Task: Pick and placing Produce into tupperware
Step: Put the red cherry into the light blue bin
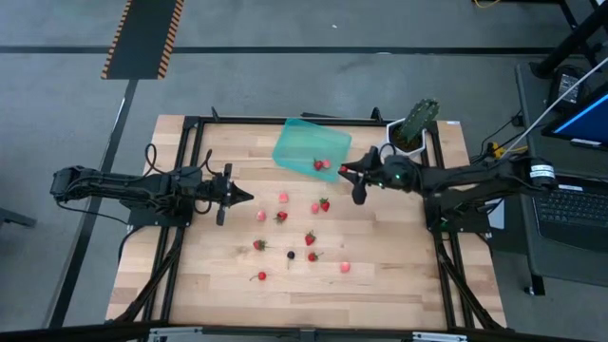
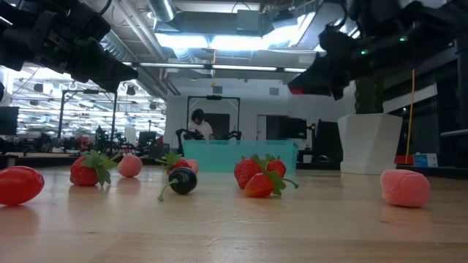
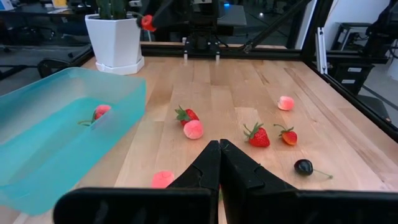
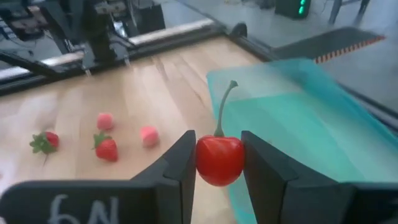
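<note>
Left gripper (image 1: 245, 197) fingers pressed together, empty, above bare wood near table's (image 1: 190, 285) left edge. Loose berries (image 1: 285, 217) scattered mid-table, gaps between them. Tupperware (image 1: 309, 144) at far edge, two pieces inside. Right gripper (image 4: 217, 163) clamps red cherry (image 4: 219, 160) just beside the tupperware's near-right rim.

It was a robotics lab in an open, industrial hall. A wooden table (image 1: 313, 285) stood in a black frame on grey concrete marked with hazard tape (image 1: 142, 38). Bare ducts (image 2: 157, 18) and strip lights (image 2: 219, 40) ran overhead, and a person (image 2: 199, 126) worked among benches behind; a laptop (image 1: 581, 204) sat alongside.
</note>
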